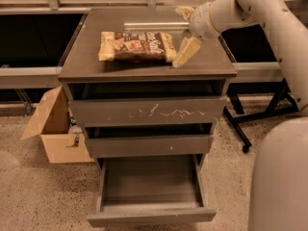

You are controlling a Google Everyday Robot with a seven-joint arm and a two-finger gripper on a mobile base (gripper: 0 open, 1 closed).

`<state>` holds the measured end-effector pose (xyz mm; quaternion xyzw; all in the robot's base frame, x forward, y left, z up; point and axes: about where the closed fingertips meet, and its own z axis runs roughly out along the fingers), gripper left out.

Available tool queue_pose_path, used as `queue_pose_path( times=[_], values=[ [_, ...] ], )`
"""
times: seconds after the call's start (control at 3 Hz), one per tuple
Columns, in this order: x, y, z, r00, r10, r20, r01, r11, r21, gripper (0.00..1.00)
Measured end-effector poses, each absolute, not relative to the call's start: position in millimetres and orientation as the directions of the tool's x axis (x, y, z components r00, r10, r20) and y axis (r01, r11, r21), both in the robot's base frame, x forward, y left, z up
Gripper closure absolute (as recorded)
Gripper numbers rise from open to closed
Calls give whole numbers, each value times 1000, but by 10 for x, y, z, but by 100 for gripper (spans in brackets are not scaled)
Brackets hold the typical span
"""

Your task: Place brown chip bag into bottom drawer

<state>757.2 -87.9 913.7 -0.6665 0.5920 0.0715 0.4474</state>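
Note:
The brown chip bag [137, 46] lies flat on the cabinet top [96, 66], dark brown in the middle with tan ends. My gripper [186, 52] hangs from the white arm just right of the bag's right end, low over the top, close to the bag or touching it. The bottom drawer [150, 216] is pulled out and open, with nothing in it.
Above it are the scratched top drawer [149, 112] and the plain middle drawer [149, 146], both partly open. A beige bowl [184, 9] is hidden behind the arm. An open cardboard box [55, 126] stands left of the cabinet, black stand legs [260, 115] right, my white body [284, 177] lower right.

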Motion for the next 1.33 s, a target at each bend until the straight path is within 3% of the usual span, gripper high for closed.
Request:
queue_pose_path(
  times=[1.0, 1.33],
  values=[
    [8101, -168, 8737, 126, -611, -782, -936, 188, -298, 0],
    [8158, -80, 8581, 87, -612, -786, -949, 190, -253, 19]
  ],
)
